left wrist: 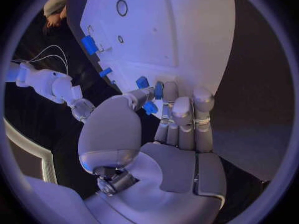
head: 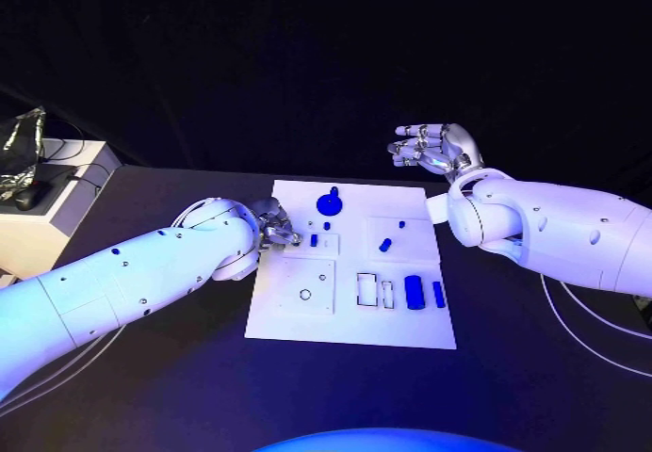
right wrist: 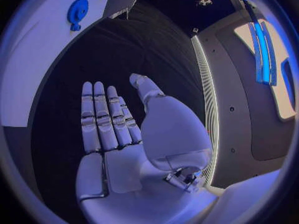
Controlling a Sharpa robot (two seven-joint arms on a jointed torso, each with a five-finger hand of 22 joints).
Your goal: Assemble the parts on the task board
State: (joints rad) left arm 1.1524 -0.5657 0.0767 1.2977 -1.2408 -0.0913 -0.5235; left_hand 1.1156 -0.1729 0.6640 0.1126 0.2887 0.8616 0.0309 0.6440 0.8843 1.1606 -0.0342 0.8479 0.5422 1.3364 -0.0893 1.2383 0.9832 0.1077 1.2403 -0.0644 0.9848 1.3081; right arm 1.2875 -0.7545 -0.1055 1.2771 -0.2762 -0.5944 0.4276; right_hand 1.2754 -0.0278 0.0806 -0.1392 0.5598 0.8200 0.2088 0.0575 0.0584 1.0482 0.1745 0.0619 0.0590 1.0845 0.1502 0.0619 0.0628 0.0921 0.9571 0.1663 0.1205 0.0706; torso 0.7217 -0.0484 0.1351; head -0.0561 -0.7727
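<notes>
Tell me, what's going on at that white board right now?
Left hand at task board's left edge, fingers on a small blue part. Right hand open, raised clear. Nothing blocking.

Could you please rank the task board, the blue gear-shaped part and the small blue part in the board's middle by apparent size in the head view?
1. Task board, by far the largest.
2. Blue gear-shaped part.
3. Small blue part in the board's middle, the smallest.

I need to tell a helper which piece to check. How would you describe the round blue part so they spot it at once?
Find the white task board in the middle of the black table. Look at its far edge, between the two hands. The gear there is a dark blue disc, round where the other blue parts are small bars.
</notes>
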